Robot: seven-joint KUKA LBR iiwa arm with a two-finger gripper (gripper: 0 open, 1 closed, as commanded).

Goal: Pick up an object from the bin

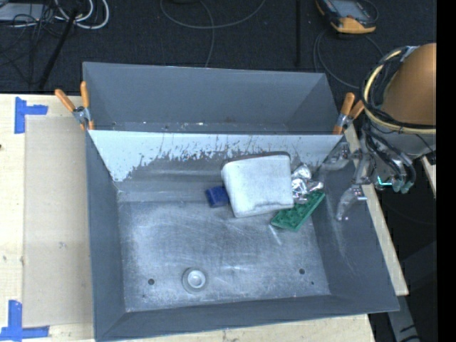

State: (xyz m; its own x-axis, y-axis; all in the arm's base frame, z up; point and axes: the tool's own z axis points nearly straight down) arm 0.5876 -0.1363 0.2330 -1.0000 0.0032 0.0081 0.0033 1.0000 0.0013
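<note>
Green flat piece [298,214], seemingly a thin scrap of plastic or card, is taken as the likeliest pick, since it is among the things nearest the claw [349,194]. It is judged light and fairly stiff. It appears to lie flat on the floor, so little edge is offered, and hold would best be taken across its narrow width. It is found in the right half of the bin [214,241], near the right wall. The claw is seen just to its right, over the sloping right wall and apart from it. Whether the claw is open or closed cannot be told. A crumpled foil ball [303,185] lies just above the green piece, and a white padded block [256,184] is touched at its lower right corner. A small blue thing [216,196] lies at the block's left. A round silver disc [194,279] rests well apart, near the front edge.
</note>
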